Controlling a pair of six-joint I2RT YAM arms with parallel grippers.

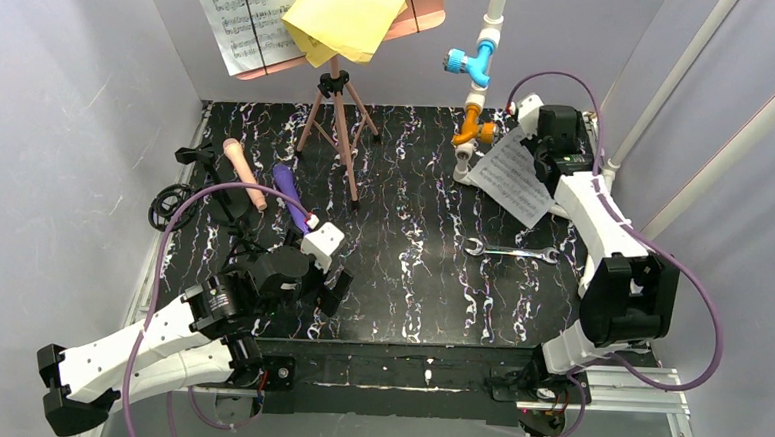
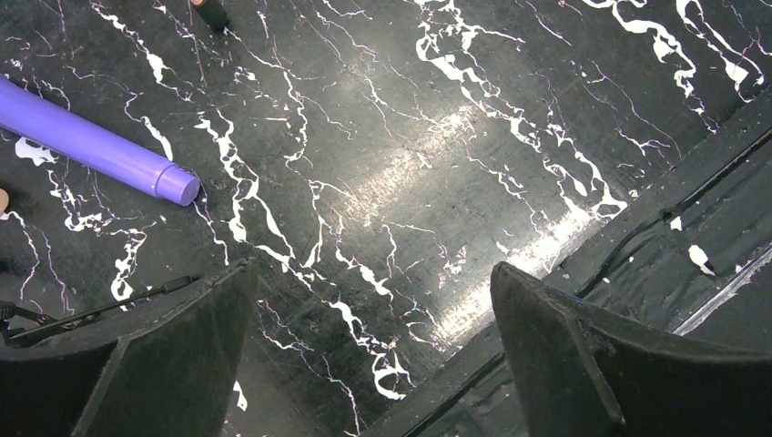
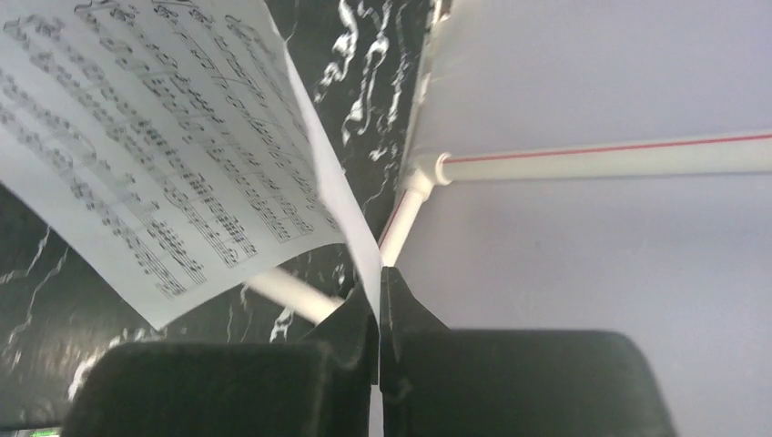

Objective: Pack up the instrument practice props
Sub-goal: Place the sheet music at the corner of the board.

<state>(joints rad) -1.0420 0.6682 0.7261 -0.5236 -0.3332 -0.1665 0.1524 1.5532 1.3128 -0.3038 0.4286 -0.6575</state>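
Note:
My right gripper (image 1: 537,146) is shut on the edge of a white music sheet (image 1: 511,175) and holds it up at the back right; the sheet (image 3: 164,155) fills the upper left of the right wrist view, pinched between the fingertips (image 3: 379,291). The salmon-pink music rest (image 1: 429,10) on tripod legs (image 1: 336,126) stands at the back, with a white sheet (image 1: 244,16) and a yellow sheet (image 1: 349,16) on it. The peach microphone (image 1: 246,176) and purple microphone (image 1: 292,199) lie at the left by black mic holders (image 1: 201,157). My left gripper (image 1: 332,276) is open and empty, just near of the purple microphone (image 2: 91,146).
A silver wrench (image 1: 512,251) lies on the black marbled table (image 1: 410,280) right of centre. A white pipe with blue and orange valves (image 1: 476,83) stands at the back beside the held sheet. Grey walls close in left, back and right.

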